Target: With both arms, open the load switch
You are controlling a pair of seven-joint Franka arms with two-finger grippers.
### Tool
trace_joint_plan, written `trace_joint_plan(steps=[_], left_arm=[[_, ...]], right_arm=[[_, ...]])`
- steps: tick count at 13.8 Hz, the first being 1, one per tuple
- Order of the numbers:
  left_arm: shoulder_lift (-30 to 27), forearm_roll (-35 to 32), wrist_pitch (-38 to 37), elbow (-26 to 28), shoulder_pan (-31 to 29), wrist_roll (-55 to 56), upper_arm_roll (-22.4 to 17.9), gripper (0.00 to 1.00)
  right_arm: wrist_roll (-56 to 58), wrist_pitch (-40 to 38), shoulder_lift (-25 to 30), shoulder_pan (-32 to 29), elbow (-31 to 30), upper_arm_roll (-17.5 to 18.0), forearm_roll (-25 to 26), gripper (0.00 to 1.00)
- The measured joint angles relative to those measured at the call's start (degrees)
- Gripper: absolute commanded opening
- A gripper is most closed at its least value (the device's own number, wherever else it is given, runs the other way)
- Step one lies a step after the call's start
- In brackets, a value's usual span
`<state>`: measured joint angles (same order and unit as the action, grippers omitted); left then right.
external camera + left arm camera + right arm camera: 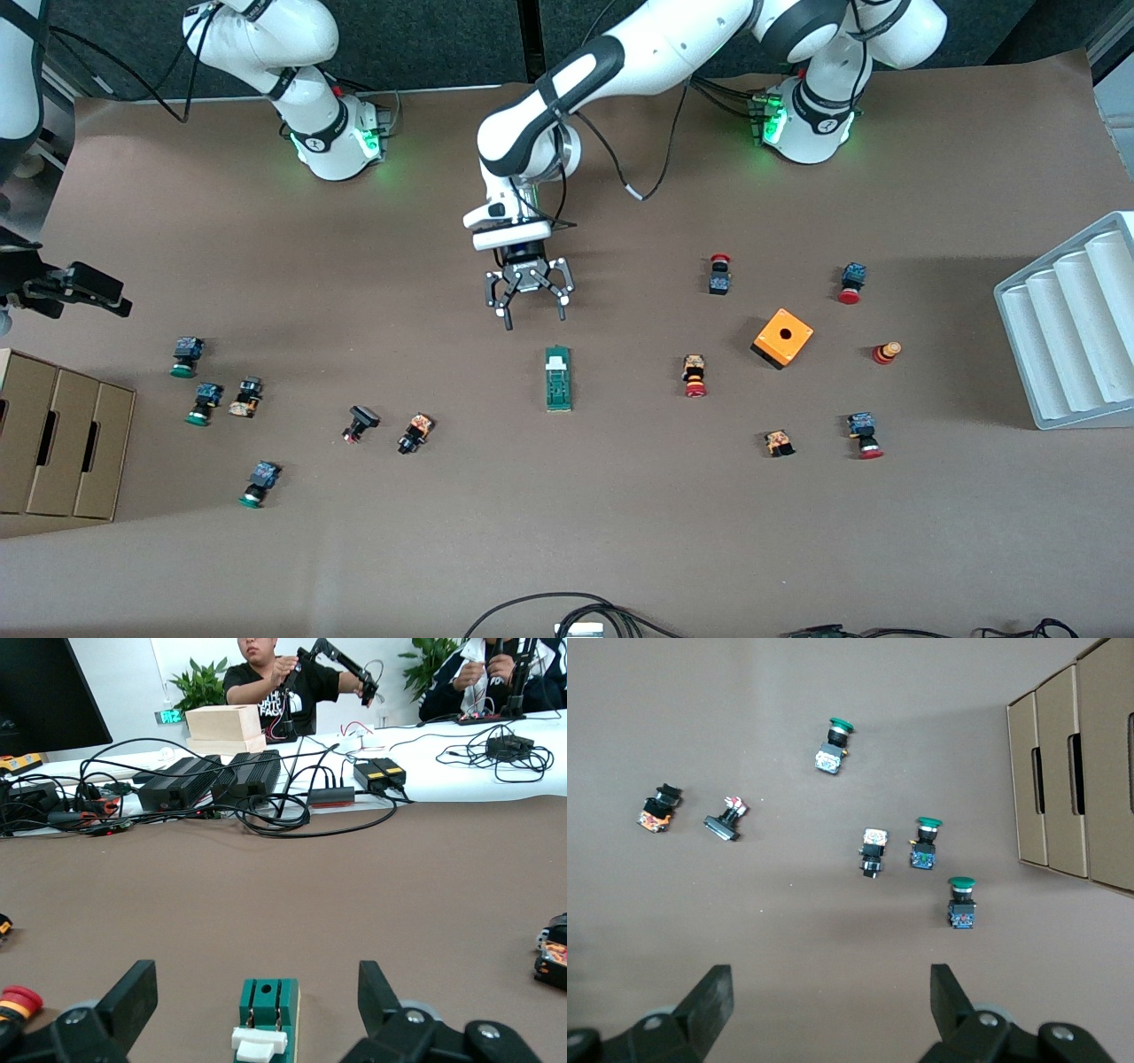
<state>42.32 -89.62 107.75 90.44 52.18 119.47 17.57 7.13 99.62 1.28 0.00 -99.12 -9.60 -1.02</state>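
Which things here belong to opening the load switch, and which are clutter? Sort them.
Job:
- load switch, flat on the table
- left gripper, open, just short of the switch
- right gripper, open, waiting above the green push buttons

Clutter:
- orange cube with a hole
- red push buttons
- cardboard boxes
- white ribbed rack

A robotics lab. Two white robot arms [567,97] are bolted to a table [620,532] covered in brown paper, their bases glowing green. Small industrial push buttons [695,377] lie scattered on the paper. Near the table's edge, a white bench [425,762] holds tangled black cables [275,811], power bricks [213,780] and a cardboard box [221,726]. At that bench two seated people [275,678] handle small black robot arms, with potted plants [199,682] beside them.
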Motion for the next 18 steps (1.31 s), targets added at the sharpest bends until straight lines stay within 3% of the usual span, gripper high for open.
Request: trace_joint_plan(steps=[5, 9, 16, 18], left_arm=[[-8.95, 12.08, 0.35, -0.16, 0.01, -13.9, 0.51, 1.0], [-13.38, 15.79, 0.35, -0.13, -0.02, -18.7, 0.57, 1.0], [-21.35, 28.62, 0.05, -3.56, -0.73, -37.41, -1.1, 1.0], [-23.41, 33.0, 0.23, -5.26, -4.66, -44.19, -1.64, 1.0]], right_arm=[[0.0, 0.01, 0.01, 0.0, 1.72, -0.08, 0.0, 0.99], [-0.01, 0.0, 0.0, -0.02, 1.85, -0.23, 0.0, 0.99], [-0.01, 0.0, 0.0, -0.1, 1.87, -0.61, 0.0, 0.99], [-0.01, -0.01, -0.01, -0.1, 1.87, -0.59, 0.0, 0.99]])
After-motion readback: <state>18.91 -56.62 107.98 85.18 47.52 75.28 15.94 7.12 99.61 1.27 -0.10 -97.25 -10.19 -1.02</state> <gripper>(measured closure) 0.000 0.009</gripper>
